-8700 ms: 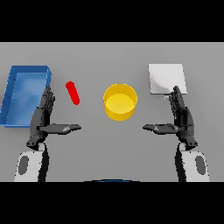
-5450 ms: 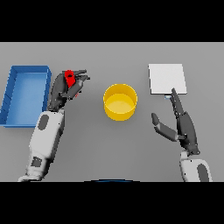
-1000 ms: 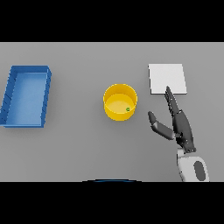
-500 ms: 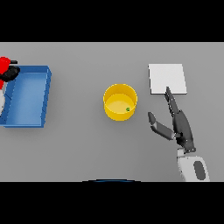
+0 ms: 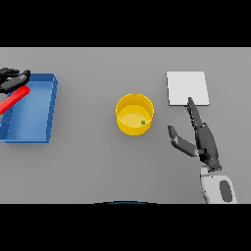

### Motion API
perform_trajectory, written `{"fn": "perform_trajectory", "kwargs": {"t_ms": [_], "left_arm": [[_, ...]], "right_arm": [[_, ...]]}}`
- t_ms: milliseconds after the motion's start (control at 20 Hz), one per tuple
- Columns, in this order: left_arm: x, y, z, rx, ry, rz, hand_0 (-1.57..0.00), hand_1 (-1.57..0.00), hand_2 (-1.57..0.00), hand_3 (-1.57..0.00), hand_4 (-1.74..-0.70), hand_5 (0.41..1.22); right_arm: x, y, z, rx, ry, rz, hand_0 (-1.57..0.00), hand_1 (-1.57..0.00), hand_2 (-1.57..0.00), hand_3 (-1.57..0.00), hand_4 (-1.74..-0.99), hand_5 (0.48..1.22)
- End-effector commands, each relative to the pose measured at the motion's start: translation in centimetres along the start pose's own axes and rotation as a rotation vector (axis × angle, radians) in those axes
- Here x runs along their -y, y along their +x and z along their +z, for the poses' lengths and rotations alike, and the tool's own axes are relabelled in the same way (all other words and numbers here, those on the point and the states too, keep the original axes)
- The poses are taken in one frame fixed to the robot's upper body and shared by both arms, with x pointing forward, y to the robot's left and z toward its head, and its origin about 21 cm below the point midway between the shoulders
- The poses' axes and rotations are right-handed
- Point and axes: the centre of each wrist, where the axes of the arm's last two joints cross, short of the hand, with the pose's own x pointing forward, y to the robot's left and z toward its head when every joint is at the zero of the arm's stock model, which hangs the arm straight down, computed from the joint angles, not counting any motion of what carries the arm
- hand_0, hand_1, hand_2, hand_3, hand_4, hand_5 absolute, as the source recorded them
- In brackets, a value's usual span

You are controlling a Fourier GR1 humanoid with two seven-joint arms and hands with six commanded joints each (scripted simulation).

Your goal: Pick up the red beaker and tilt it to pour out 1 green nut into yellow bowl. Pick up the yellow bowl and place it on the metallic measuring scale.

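Note:
The yellow bowl (image 5: 134, 114) stands mid-table with one small green nut (image 5: 143, 122) inside it. To its right lies the flat metallic scale (image 5: 187, 88). My right hand (image 5: 202, 138) is open beside the bowl's right side, fingers straight and pointing toward the scale, thumb stretched toward the bowl, a gap between thumb and bowl. At the far left my left hand (image 5: 12, 80) has let go of the red beaker (image 5: 13, 100), which slants down to the left over the blue bin (image 5: 32, 109).
The blue bin takes up the left of the table, its near wall level with the bowl's front. The scale's near edge lies just under my right fingertips.
My left hand and the red beaker have come further into view at the left edge, and the beaker now slants over the blue bin. The right hand has hardly moved.

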Motion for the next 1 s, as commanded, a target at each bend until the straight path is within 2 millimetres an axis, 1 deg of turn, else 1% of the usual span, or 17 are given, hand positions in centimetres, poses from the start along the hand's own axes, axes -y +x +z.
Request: {"fn": "perform_trajectory", "kwargs": {"t_ms": [0,100,200,250,300,350,400,450,500,550,650,800,850,950], "left_arm": [[0.1,-0.2,0.0,-0.015,-0.005,-0.028,-0.31,-0.28,-0.27,-0.28,-0.84,0.632],[1.1,-0.3,-0.3,-0.042,0.003,-0.072,-0.20,-0.18,-0.17,-0.18,-0.81,0.627],[0.8,0.0,-0.2,-0.016,0.027,-0.085,-0.13,-0.11,-0.11,-0.11,-0.79,0.627],[1.0,0.0,-0.2,0.005,0.034,-0.086,-0.10,-0.09,-0.09,-0.09,-0.78,0.631],[0.9,-0.1,-0.2,0.021,0.040,-0.075,-0.08,-0.07,-0.07,-0.07,-0.78,0.631],[1.2,0.0,-0.3,0.043,0.039,-0.062,-0.06,-0.06,-0.06,-0.06,-0.78,0.633],[1.0,0.6,-0.1,0.072,0.045,-0.046,-0.05,-0.05,-0.04,-0.05,-0.78,0.635],[1.7,0.4,-0.1,0.094,0.034,-0.023,-0.04,-0.04,-0.03,-0.04,-0.78,0.644],[1.5,0.2,0.2,0.106,0.039,-0.008,-0.03,-0.03,-0.03,-0.03,-0.79,0.652],[1.7,0.4,0.2,0.113,0.036,0.003,-0.03,-0.02,-0.02,-0.02,-0.79,0.657],[1.6,0.4,0.5,0.120,0.036,0.016,-0.02,-0.01,-0.01,-0.01,-0.80,0.666],[2.1,0.3,0.5,0.108,0.019,0.028,-0.01,-0.01,-0.01,-0.01,-0.81,0.683],[2.2,0.5,0.5,0.111,0.023,0.028,-0.01,-0.01,-0.01,-0.01,-0.81,0.687],[2.2,0.3,0.4,0.102,0.018,0.032,0.00,0.00,0.00,0.00,-0.81,0.688]], "right_arm": [[0.1,-0.1,0.2,0.001,-0.005,0.013,0.00,0.00,0.00,0.00,-1.155,0.670],[0.1,0.0,0.2,0.002,-0.005,0.032,0.00,0.00,0.00,0.00,-1.157,0.665],[0.0,0.0,0.0,-0.005,-0.008,0.035,0.00,0.00,0.00,0.00,-1.157,0.665],[-0.5,0.2,-0.3,-0.006,-0.005,0.040,0.00,0.00,0.00,0.00,-1.154,0.657],[-0.6,0.3,-0.3,-0.026,-0.008,0.046,0.00,0.00,0.00,0.00,-1.144,0.644],[-0.2,0.5,-0.5,-0.051,-0.014,0.104,0.00,0.00,0.00,0.00,-1.131,0.631],[-0.4,0.8,-0.6,-0.035,0.016,0.121,0.00,0.00,0.00,0.00,-1.115,0.638],[-0.4,0.8,-0.8,-0.011,0.066,0.146,0.00,0.00,0.00,0.00,-1.087,0.649],[-0.1,1.0,-1.4,0.016,0.117,0.181,0.00,0.00,0.00,0.00,-1.080,0.662],[0.4,1.5,-2.2,0.028,0.172,0.236,0.00,0.00,0.00,0.00,-1.088,0.665],[0.9,2.5,-3.4,0.037,0.254,0.409,0.00,0.00,0.00,0.00,-1.122,0.649],[0.2,3.4,-5.5,0.091,0.391,0.614,0.00,0.00,0.00,0.00,-1.137,0.626],[0.2,3.7,-5.9,0.103,0.443,0.691,0.00,0.00,0.00,0.00,-1.142,0.627],[-0.6,4.5,-7.3,0.153,0.534,0.795,0.00,0.00,0.00,0.00,-1.152,0.632]]}}
